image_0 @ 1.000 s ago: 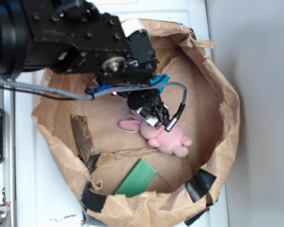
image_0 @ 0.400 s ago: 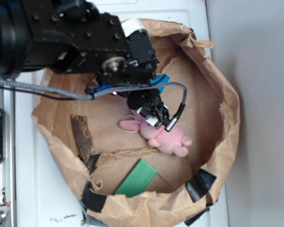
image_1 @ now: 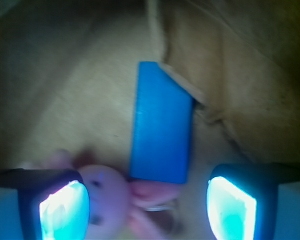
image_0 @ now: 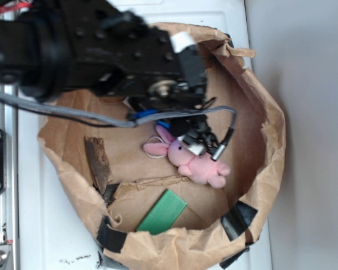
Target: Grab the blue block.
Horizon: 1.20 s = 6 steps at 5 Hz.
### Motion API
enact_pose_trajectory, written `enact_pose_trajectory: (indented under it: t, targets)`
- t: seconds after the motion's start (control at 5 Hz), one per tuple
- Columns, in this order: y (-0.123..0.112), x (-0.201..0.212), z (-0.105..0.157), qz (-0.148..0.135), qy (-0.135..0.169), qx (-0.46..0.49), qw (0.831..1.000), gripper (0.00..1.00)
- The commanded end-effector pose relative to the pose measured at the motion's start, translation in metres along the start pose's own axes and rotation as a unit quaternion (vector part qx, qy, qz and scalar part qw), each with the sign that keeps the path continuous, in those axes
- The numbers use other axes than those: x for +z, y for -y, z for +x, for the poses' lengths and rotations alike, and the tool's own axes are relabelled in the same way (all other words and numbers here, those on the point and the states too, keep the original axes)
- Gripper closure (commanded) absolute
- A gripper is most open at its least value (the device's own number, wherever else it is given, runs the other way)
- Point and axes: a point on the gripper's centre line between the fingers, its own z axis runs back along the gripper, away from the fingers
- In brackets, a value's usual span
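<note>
Jaws point(image_1: 149, 210) spread wide before blue block point(image_1: 161, 130), beside bunny point(image_1: 107, 200)

The arm point(image_0: 101, 50) hides nearly all the blue block point(image_0: 164, 124) — a sliver shows.

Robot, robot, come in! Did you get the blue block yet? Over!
Gripper open, holding nothing. Blue block lies flat just ahead, not yet grabbed. Pink bunny sits between the fingers, its ear touching the block's near end.
</note>
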Motion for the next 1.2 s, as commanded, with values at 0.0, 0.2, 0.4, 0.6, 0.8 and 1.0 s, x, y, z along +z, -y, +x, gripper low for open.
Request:
enact_pose_trajectory:
  t: [0.0,0.2,0.4,0.6,0.8,1.0]
  targets:
    - [0.015,0.007,0.015,-0.028,0.018,0.000,0.999,0.00]
    - [0.014,-0.003,0.022,-0.020,0.028,0.007,0.999,0.00]
    - [0.008,-0.005,0.031,-0.020,0.040,0.026,0.999,0.00]
    - [-0.005,0.001,0.035,-0.032,0.040,0.028,0.998,0.00]
    - [-0.014,0.008,0.038,-0.032,0.037,0.036,0.998,0.00]
    - [-0.015,0.010,0.042,-0.021,0.032,0.054,0.998,0.00]
